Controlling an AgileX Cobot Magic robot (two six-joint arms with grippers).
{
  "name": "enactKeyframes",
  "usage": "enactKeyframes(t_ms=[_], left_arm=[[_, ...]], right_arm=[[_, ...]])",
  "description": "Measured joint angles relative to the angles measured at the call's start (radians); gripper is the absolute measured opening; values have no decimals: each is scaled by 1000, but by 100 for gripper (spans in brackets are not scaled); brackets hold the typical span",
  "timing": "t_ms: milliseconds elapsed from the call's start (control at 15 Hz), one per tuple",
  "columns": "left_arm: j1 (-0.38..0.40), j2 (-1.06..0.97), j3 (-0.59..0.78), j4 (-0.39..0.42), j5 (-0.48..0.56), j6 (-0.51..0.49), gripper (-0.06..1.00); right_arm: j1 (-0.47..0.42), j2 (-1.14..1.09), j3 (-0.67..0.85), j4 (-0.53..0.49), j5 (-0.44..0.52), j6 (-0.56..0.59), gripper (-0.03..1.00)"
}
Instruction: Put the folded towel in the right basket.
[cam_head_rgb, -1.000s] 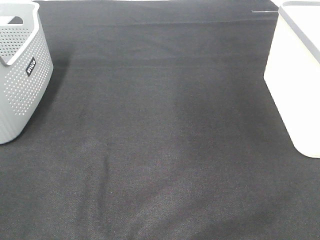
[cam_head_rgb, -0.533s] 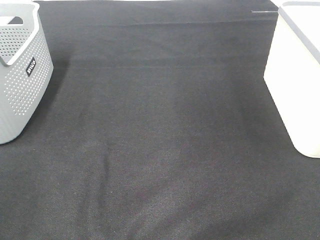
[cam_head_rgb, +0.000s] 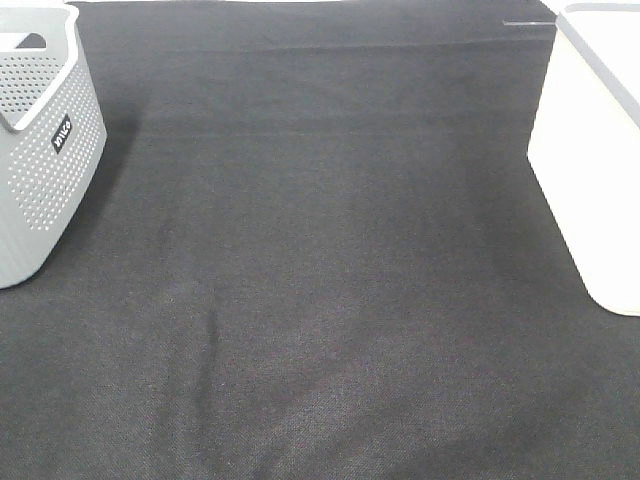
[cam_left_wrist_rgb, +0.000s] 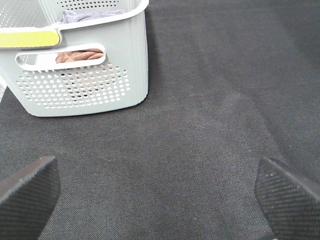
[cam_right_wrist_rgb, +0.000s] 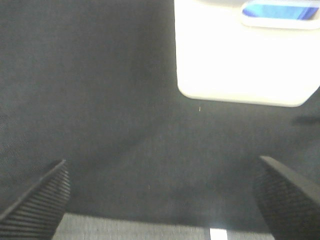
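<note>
No gripper shows in the exterior high view. The left grey perforated basket (cam_head_rgb: 40, 140) stands at the left edge and the right white basket (cam_head_rgb: 595, 150) at the right edge. In the left wrist view the grey basket (cam_left_wrist_rgb: 85, 85) holds a brown towel (cam_left_wrist_rgb: 80, 55), seen through the handle slot, and a grey-blue cloth (cam_left_wrist_rgb: 90, 16) behind it. My left gripper (cam_left_wrist_rgb: 160, 195) is open and empty above the black cloth, short of this basket. My right gripper (cam_right_wrist_rgb: 165, 195) is open and empty, short of the white basket (cam_right_wrist_rgb: 240, 60). Something blue (cam_right_wrist_rgb: 277, 11) shows through its handle slot.
A black cloth (cam_head_rgb: 320, 260) covers the whole table between the two baskets, with a few soft creases near the front. A thin light line (cam_head_rgb: 525, 22) lies at the far back right.
</note>
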Motion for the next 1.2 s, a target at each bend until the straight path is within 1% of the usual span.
enactKeyframes(t_ms=[133,200,400,1200], left_arm=[[0,0,0,-1,0,0,99],[0,0,0,-2,0,0,99],[0,0,0,-8,0,0,99],[0,0,0,-10,0,0,99]], right_arm=[[0,-1,23,0,-8,1,96],[0,-1,38,0,-28,8,96],[0,-1,45,0,-48,11,96],[0,-1,45,0,-52,11,96]])
